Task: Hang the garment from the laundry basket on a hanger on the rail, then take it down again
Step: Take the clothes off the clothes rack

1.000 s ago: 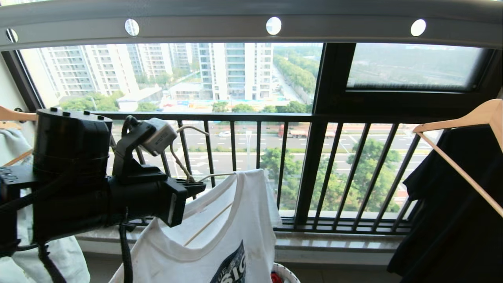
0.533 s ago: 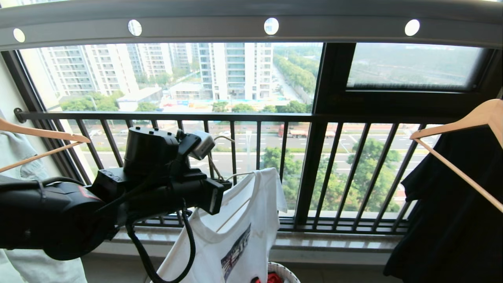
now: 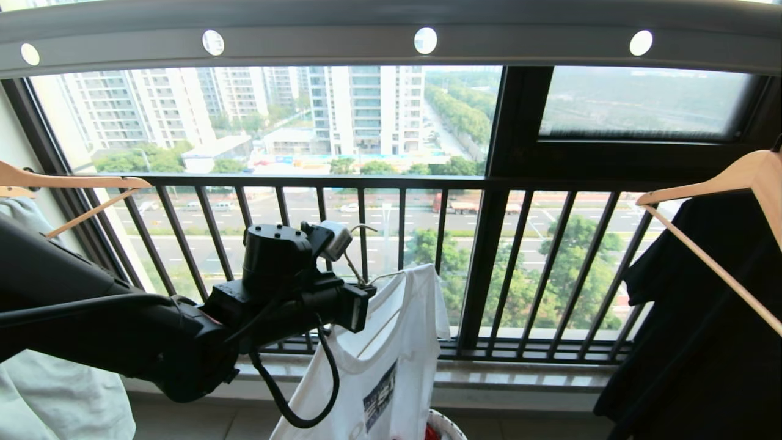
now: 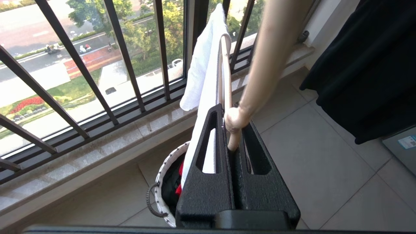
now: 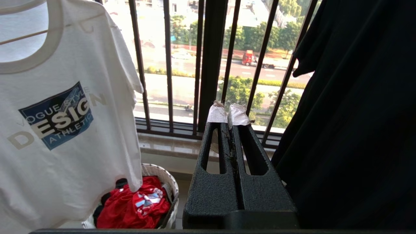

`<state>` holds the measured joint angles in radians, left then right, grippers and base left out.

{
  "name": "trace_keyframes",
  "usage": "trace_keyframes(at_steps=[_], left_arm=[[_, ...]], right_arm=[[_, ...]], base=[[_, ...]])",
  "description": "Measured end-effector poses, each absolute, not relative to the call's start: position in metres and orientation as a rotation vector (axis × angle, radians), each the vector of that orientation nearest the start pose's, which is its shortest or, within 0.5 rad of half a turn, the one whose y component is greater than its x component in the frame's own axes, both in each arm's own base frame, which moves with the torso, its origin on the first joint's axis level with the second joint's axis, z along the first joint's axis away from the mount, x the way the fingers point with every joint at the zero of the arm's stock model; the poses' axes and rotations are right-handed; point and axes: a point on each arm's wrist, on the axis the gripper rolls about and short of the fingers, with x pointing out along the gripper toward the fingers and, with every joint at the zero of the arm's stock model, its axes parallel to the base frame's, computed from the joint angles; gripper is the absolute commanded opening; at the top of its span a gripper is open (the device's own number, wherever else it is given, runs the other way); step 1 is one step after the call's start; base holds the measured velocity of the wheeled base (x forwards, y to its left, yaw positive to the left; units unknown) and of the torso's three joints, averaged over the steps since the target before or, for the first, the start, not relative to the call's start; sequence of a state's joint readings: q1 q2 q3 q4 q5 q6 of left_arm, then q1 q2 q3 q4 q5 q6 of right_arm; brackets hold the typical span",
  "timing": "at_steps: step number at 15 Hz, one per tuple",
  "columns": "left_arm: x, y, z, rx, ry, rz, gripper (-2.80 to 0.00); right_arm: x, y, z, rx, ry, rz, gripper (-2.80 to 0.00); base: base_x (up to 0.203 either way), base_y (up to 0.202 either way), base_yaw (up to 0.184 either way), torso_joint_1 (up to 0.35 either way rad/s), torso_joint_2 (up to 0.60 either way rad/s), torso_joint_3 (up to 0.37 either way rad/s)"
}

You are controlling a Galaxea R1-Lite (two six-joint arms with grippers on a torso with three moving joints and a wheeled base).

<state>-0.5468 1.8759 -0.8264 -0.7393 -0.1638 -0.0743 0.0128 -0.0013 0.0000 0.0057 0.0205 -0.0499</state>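
Right now the garment (image 3: 379, 373), a white T-shirt with a dark blue chest print, hangs draped over the hanger (image 4: 226, 97), its round neck open around the wire and one sleeve drooping toward the window guard (image 3: 403, 244). My left gripper (image 4: 234, 143) is clamped tight on the hanger just below its hook, so the shirt's weight pulls straight down under my fingers (image 4: 208, 152) and the shoulders stay spread rather than sliding off. I hold it out in front of the guard and well below the rail (image 3: 391, 46), which I judge means the hook has yet to go up and over that bar. Directly beneath the shirt sits the laundry basket (image 5: 169, 182), with a red cloth (image 5: 136, 204) left inside it, so anything that slips would probably fall back in. My right gripper (image 5: 227, 117) is squeezed shut on nothing, parked low beside the black shirt (image 5: 357, 113) and out of the way. Counting: one white shirt on one wire hanger, one basket, one rail showing four round holes, and three wooden hangers (image 3: 721, 183), two at the left side and one at the right, the far one carrying the black shirt, one of the near ones a pale garment (image 3: 55, 391).
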Motion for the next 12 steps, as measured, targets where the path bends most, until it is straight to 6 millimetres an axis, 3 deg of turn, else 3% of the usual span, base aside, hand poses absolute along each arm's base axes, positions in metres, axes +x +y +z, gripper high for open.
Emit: trace_keyframes(at_steps=[6, 8, 12], left_arm=[[0.285, -0.179, 0.143, -0.029, 0.329, -0.696, -2.80], [0.285, -0.179, 0.141, -0.030, 0.334, -0.696, -2.80], [0.286, -0.181, 0.139, -0.037, 0.343, -0.696, -2.80]], right_arm=[[-0.024, 0.000, 0.076, -0.061, 0.004, 0.028, -2.80], [-0.030, 0.000, 0.096, -0.061, -0.038, 0.025, -2.80], [-0.036, 0.000, 0.154, -0.067, -0.070, 0.039, -2.80]], base=[[0.000, 0.000, 0.000, 0.000, 0.00, 0.000], [0.000, 0.000, 0.000, 0.000, 0.00, 0.000], [0.000, 0.000, 0.000, 0.000, 0.00, 0.000]])
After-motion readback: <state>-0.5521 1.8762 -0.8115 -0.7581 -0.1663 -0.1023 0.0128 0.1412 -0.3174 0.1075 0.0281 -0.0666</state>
